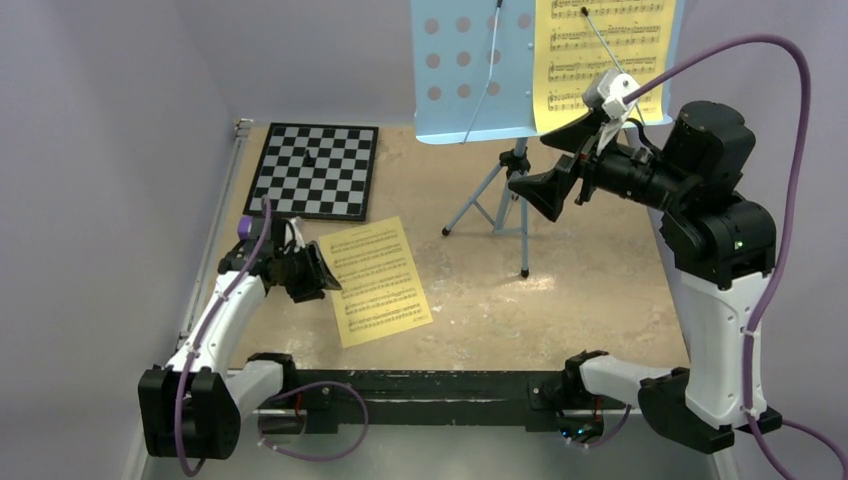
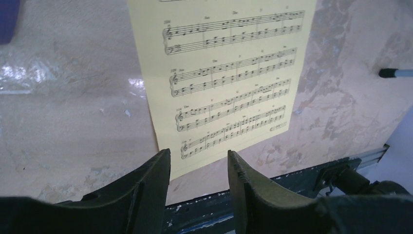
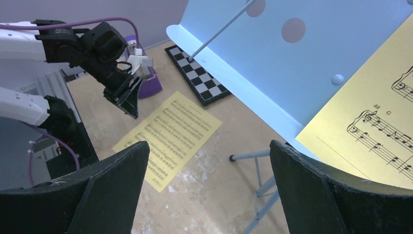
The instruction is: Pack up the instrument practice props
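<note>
A light blue music stand [image 1: 470,70] with a hole-dotted tray stands on its tripod at the back of the table. It holds one yellow music sheet [image 1: 600,60]. A second yellow sheet [image 1: 378,280] lies flat on the table. My left gripper [image 1: 318,275] is open and empty, low over that sheet's left edge; the left wrist view shows the sheet [image 2: 229,78] just beyond the fingertips. The purple metronome [image 1: 244,226] is mostly hidden behind the left arm and shows better in the right wrist view [image 3: 146,78]. My right gripper [image 1: 545,165] is wide open and empty, raised just below the tray's lower edge [image 3: 292,63].
A black-and-white checkerboard [image 1: 314,170] lies at the back left, beyond the metronome. The stand's tripod legs [image 1: 505,205] spread over the middle of the table. A metal rail [image 1: 215,240] runs along the left edge and a dark bar [image 1: 430,385] along the near edge.
</note>
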You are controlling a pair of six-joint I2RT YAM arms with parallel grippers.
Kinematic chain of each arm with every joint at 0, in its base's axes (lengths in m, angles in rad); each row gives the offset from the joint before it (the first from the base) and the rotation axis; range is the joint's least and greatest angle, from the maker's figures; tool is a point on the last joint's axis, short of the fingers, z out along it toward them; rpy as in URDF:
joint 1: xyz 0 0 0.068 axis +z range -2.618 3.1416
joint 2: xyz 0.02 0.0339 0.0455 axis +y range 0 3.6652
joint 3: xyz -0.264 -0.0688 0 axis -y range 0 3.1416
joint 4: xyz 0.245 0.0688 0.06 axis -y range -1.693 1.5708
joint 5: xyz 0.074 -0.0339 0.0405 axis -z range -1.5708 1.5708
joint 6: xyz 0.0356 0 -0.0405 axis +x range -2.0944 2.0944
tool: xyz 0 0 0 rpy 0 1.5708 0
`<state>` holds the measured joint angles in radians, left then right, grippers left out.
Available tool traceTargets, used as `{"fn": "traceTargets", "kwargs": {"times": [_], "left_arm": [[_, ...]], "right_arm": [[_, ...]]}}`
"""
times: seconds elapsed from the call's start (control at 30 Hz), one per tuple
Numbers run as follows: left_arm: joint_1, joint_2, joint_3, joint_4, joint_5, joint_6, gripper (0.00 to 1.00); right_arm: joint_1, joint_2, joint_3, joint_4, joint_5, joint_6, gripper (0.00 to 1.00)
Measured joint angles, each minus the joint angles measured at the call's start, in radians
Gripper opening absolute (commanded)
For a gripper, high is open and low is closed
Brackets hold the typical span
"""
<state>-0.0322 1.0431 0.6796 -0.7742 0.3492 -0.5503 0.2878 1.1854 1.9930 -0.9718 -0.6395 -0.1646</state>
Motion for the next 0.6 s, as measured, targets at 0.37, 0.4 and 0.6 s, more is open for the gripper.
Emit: {"fn": "traceTargets", "kwargs": {"times": [0.37, 0.4, 0.6], "left_arm": [[-0.082, -0.034, 0.033, 0.014, 0.210, 0.127, 0.55], [-0.088, -0.043, 0.046, 0.008, 0.224, 0.136, 0.57], [-0.088, -0.086, 0.311, 0.038, 0.300, 0.237, 0.87]], "right_arm": [[0.000, -0.066, 0.040, -0.061, 0.030, -0.039, 0.99], [0.000, -0.081, 0.040, -0.063, 0.047, -0.039, 0.99], [-0.120, -0.073, 0.196, -0.070, 0.115, 0.018, 0.99]]}}
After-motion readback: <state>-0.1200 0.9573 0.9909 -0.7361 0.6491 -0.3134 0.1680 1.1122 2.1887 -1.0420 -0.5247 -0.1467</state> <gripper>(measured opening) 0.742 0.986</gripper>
